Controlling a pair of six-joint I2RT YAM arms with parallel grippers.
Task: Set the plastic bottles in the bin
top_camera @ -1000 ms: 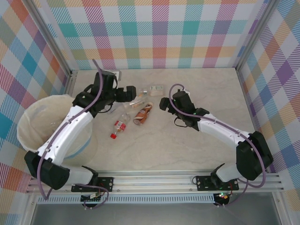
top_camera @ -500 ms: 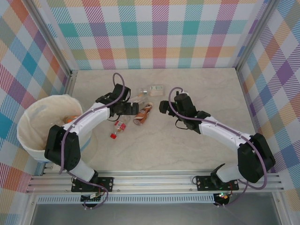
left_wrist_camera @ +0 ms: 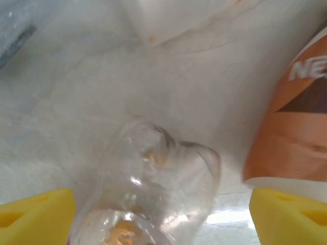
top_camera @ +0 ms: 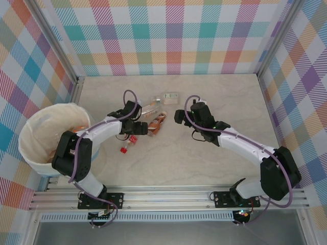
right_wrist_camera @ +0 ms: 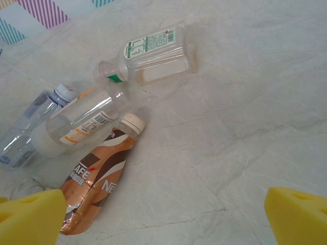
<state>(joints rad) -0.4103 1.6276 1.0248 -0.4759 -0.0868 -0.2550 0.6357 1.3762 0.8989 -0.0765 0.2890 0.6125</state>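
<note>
Several plastic bottles lie in the middle of the table. My left gripper (top_camera: 142,128) is down among them, open. The rounded end of a clear bottle (left_wrist_camera: 153,184) lies between its yellow fingers (left_wrist_camera: 36,214), with a gap on the right side. In the top view this looks like the red-capped bottle (top_camera: 130,141). An orange-brown coffee bottle (left_wrist_camera: 296,122) (right_wrist_camera: 97,176) lies just right of it. My right gripper (top_camera: 179,115) (right_wrist_camera: 166,217) hovers open over bare table beside the coffee bottle. The bin (top_camera: 30,153), lined in white, stands at the far left.
Farther back lie a clear bottle with an orange-and-white label (right_wrist_camera: 82,122), a bluish clear one (right_wrist_camera: 23,135) and a green-labelled one (right_wrist_camera: 153,51). Checked walls and a metal frame (top_camera: 76,84) close in the table.
My left arm has swung forward and down from over the pile. Its gripper now straddles the clear bottle, jaws a little narrower. The right arm has barely moved.
</note>
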